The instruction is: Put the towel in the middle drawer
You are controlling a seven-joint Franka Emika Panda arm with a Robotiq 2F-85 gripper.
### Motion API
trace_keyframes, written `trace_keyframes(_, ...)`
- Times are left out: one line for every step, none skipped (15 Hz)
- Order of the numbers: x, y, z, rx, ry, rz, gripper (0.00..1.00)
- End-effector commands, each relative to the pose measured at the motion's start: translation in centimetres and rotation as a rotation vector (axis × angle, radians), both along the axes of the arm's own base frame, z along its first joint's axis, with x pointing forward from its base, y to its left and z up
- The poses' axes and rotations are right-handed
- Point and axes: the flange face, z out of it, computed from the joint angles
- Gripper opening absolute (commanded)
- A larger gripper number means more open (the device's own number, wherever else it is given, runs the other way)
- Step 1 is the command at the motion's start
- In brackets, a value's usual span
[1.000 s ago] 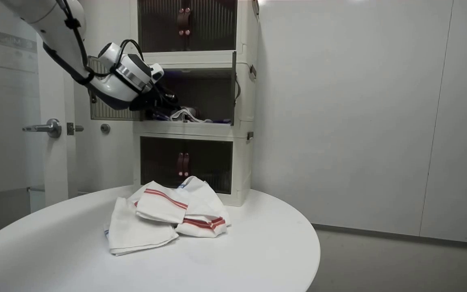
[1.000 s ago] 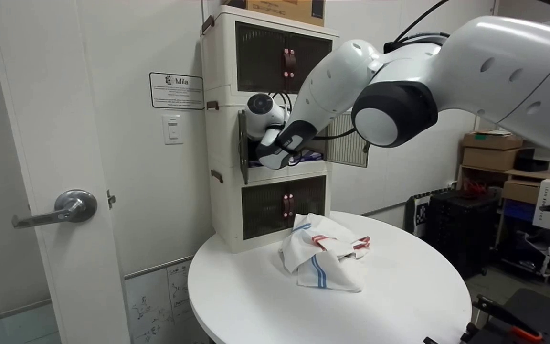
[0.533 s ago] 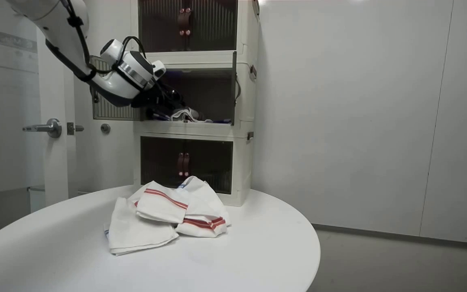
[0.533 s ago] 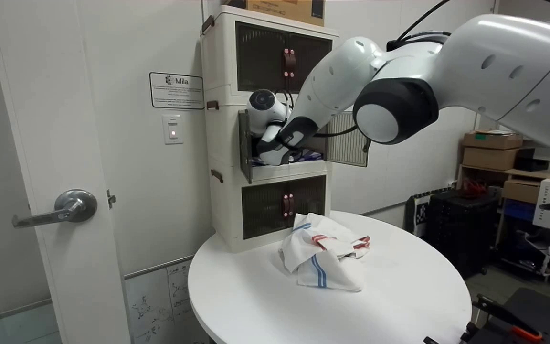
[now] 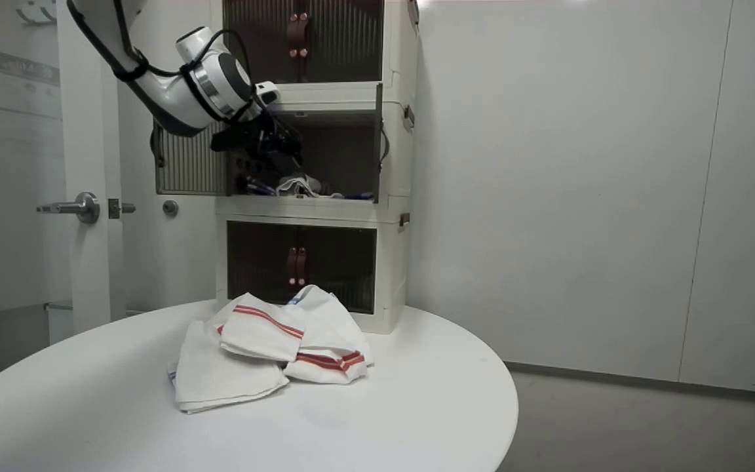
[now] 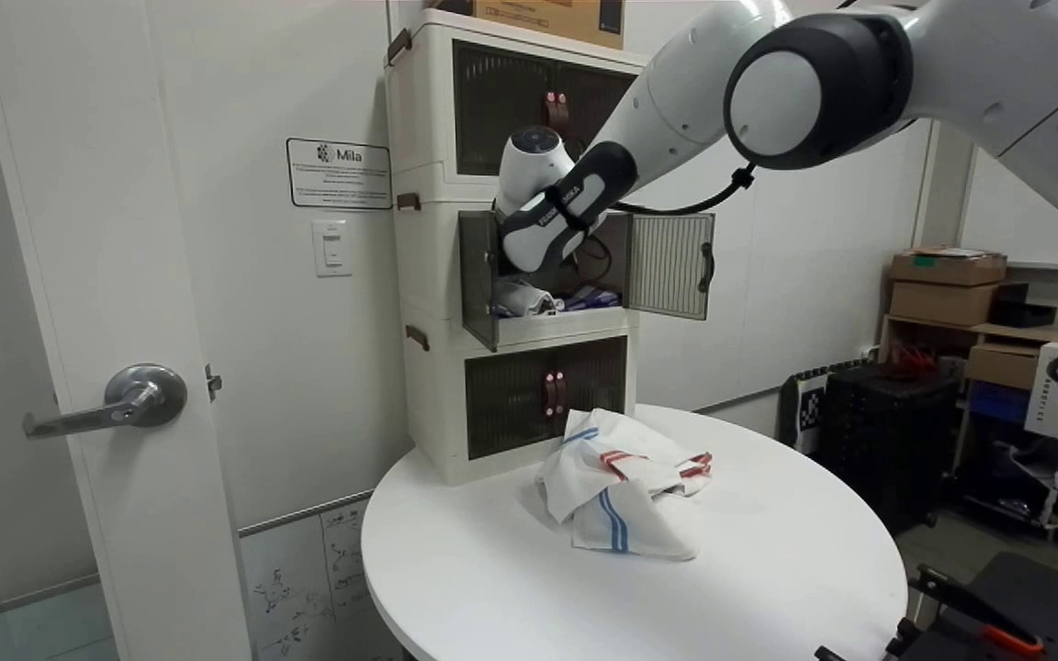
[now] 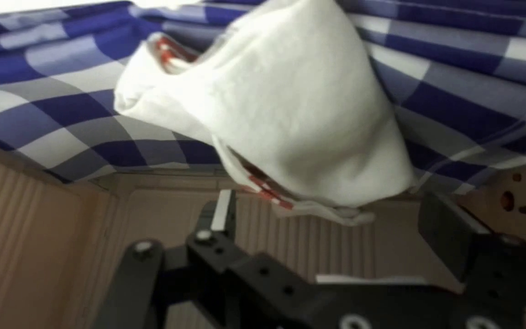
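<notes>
Hanging in the opening of the middle compartment (image 5: 348, 147) of the white cabinet (image 5: 397, 262), my gripper (image 7: 331, 219) slanted downward with its fingers (image 7: 448, 235) spread wide apart, so I read the grip as released. The towel (image 7: 299, 100), white with red stripes, lay crumpled inside that compartment, on top of a blue-and-white checked cloth (image 7: 76, 82). In the wrist view it showed just beyond the fingertips, and I could not tell whether either tip touched it. In an exterior view the arm (image 6: 685, 87) reached in from the right and mostly hid the gripper from me; below the wrist I could see the towel at the left of the compartment, with some of the checked cloth to its right.

Both doors of that compartment stood swung out, the left leaf (image 6: 478, 285) jutting toward the near side and the right leaf (image 6: 667, 262) splayed off to the right. The upper doors (image 6: 501, 110) and the lower doors (image 6: 506, 408) were closed. The cabinet stood on the far side of my round white table (image 5: 404, 419). Nearer, at the cabinet's foot, lay a loose heap of white cloth (image 5: 263, 344) with red and blue stripes, well below the gripper. A cardboard box (image 6: 552, 18) rested on the cabinet's top, and other boxes (image 6: 938, 303) stood on shelves (image 6: 1043, 334) at the far right.
</notes>
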Motion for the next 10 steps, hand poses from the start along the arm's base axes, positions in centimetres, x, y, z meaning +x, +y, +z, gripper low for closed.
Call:
trace_keyframes(-2.4,-3.1,1.7,-0.032,0.111,-0.006,1.00)
trace_keyframes(-2.8,-4.0,2.0,-0.048,0.129,-0.015,1.00)
trace_keyframes(-3.2,-4.6,2.3,-0.054,0.146,-0.016,1.00)
trace_keyframes(-3.8,-5.2,2.6,-0.063,0.176,-0.017,1.00)
trace_keyframes(-4.2,-5.6,2.8,-0.065,0.197,-0.019,1.00)
trace_keyframes(-4.9,-5.9,3.2,-0.058,0.233,-0.001,1.00)
trace_keyframes(-5.4,-6.1,3.4,-0.053,0.265,0.010,1.00)
trace_keyframes(-6.0,-6.2,3.9,-0.040,0.295,0.025,1.00)
trace_keyframes(-6.6,-6.3,4.3,-0.027,0.330,0.041,1.00)
trace_keyframes(-7.2,-6.4,4.7,-0.012,0.380,0.059,1.00)
